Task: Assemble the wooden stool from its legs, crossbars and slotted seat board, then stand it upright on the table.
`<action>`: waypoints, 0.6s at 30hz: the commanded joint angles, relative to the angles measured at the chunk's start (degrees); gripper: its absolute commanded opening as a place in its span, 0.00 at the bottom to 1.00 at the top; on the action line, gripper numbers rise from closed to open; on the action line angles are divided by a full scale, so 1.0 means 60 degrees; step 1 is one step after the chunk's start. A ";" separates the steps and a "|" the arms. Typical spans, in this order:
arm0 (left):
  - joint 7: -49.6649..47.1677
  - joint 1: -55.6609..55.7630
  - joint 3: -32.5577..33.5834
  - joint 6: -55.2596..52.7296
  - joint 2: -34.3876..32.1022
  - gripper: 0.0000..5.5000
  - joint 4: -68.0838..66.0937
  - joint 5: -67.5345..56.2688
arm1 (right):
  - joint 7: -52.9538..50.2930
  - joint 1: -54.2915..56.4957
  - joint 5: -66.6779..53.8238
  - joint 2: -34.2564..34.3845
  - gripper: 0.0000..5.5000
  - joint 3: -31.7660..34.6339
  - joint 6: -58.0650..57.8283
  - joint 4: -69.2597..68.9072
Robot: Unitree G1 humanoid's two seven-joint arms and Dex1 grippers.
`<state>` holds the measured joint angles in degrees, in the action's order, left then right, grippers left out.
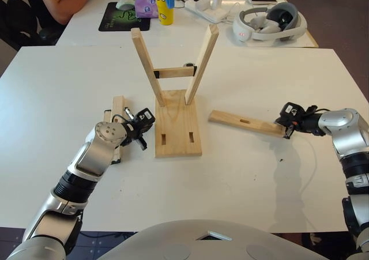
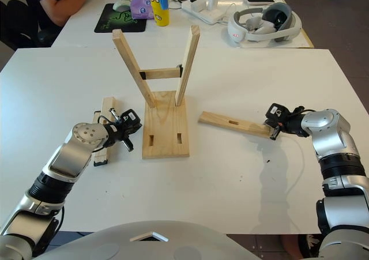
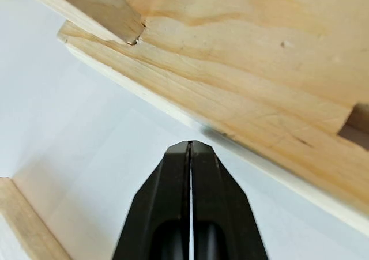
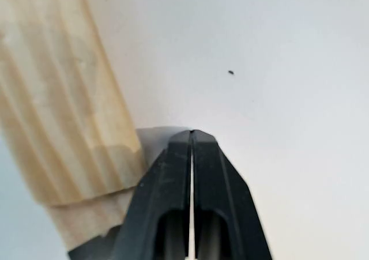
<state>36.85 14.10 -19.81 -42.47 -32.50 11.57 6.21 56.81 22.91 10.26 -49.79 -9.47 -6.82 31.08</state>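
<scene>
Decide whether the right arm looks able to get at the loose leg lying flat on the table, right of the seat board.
Probably yes. The right gripper sits at the right end of the loose leg, with nothing between them. Its fingers are shut, so they would need opening first.

Centre: we see the seat board (image 1: 178, 123) flat on the table (image 1: 57, 98).
On its far end: the left leg (image 1: 147, 66) and right leg (image 1: 202, 64) stand up, with the crossbar (image 1: 174, 72) between them.
Right: a loose leg (image 1: 245, 123) lies with its left end close to the board, the right gripper (image 1: 286, 133) at its right end.
Left: we find loose wooden pieces (image 1: 118, 105), with the left gripper (image 1: 142, 142) between them and the board.
</scene>
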 commanded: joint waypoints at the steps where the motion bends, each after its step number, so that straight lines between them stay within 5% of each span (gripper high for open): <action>1: 0.0022 0.0060 0.0132 -0.0022 -0.0099 0.00 0.0051 -0.0012 | 0.1099 -0.0586 -0.0655 -0.0233 0.00 0.0080 -0.0862 -0.1421; 9: -0.0193 0.0165 0.0827 -0.0019 -0.0003 0.00 0.0153 -0.0231 | 0.1466 -0.1495 -0.1626 -0.0044 0.00 0.0195 -0.2495 -0.3928; 18: -0.0281 0.1159 0.2408 0.0319 -0.0463 0.00 -0.0500 -0.0673 | 0.0325 -0.1443 -0.1459 0.0481 0.00 0.0200 -0.2343 -0.3563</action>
<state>35.07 19.44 -7.77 -41.25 -32.98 10.67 2.39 59.76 13.50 1.73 -48.18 -8.46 -21.22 9.38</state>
